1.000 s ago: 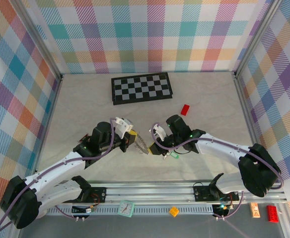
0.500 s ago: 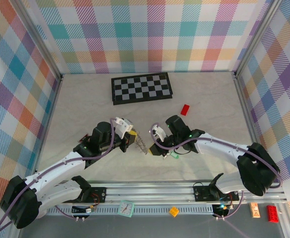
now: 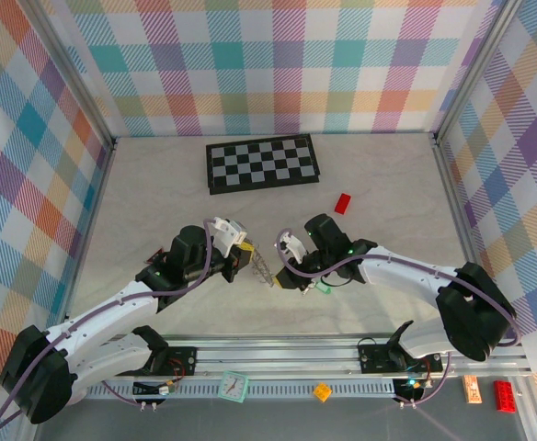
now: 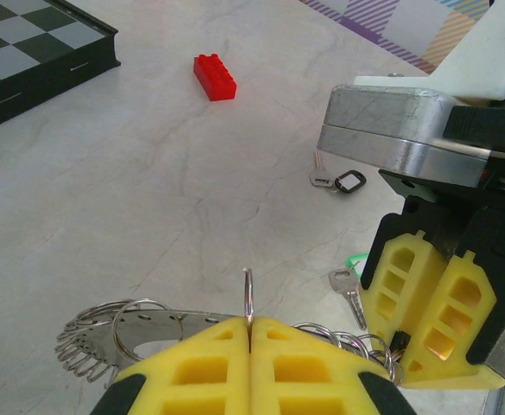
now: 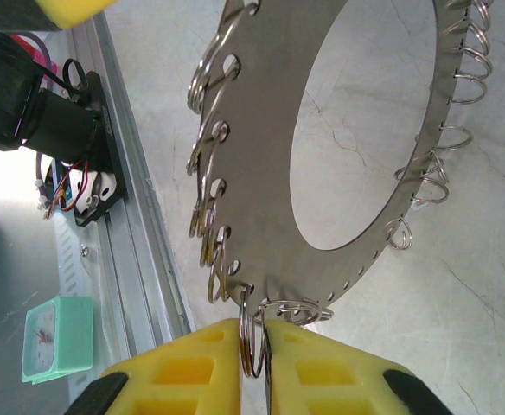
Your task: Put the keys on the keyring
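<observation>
We see the keyring held up off the table between the two arms. The left fingers are pressed together on a thin wire loop at its rim. The right fingers are nearly closed, pinching another loop on the opposite side. From above the ring shows as a narrow sliver running from far to near, so it sits tilted rather than flat, and its broad face with the big hole is turned toward the right wrist camera.

The green key lies flat on the table just beside the right fingers, with its head away from the left wrist camera and its blade pointing back toward it. The black key lies a little farther out, apart from the ring, and its blade points away from the left wrist camera.

The table is pale with a faint marbled grain. A chequered board lies toward the back and a small red block lies right of it. Pastel plaid walls close in three sides, and a metal rail runs along the near edge
</observation>
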Motion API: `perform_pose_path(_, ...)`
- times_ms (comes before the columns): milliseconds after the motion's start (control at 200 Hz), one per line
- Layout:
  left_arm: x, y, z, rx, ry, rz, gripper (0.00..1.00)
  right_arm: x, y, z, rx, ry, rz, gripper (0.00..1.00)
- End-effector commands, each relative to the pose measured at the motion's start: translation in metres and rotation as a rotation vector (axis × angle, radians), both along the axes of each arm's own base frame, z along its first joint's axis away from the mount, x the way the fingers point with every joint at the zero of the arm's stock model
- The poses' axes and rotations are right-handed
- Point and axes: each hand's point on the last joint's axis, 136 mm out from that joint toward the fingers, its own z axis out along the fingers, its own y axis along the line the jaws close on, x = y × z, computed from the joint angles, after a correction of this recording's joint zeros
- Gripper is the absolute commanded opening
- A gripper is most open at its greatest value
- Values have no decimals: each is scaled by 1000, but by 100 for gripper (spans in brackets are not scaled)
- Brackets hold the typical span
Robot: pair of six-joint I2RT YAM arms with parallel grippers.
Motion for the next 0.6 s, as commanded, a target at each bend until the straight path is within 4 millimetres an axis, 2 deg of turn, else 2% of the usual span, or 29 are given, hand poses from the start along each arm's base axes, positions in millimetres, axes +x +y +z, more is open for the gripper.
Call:
perform_pose_path(0,-3,-8,12,-40,-22,-30,0,2,10,13,43,-18,31,15)
perform_pose_path(150,-3,-8,12,-41,-22,-32,0,2,11,13,44,-19,32,13)
perform_pose_path(335,-2,-8,12,-39,-20,-27,0,0,10,16,53,-27,46,0)
perform_pose_path(450,4,-6,10,-30,-19,1,0,1,8,19,40,-54,46,0)
perform_pose_path(595,11,-4,13,-31,-25,44,19,10,-2,25,-46,-105,19,0)
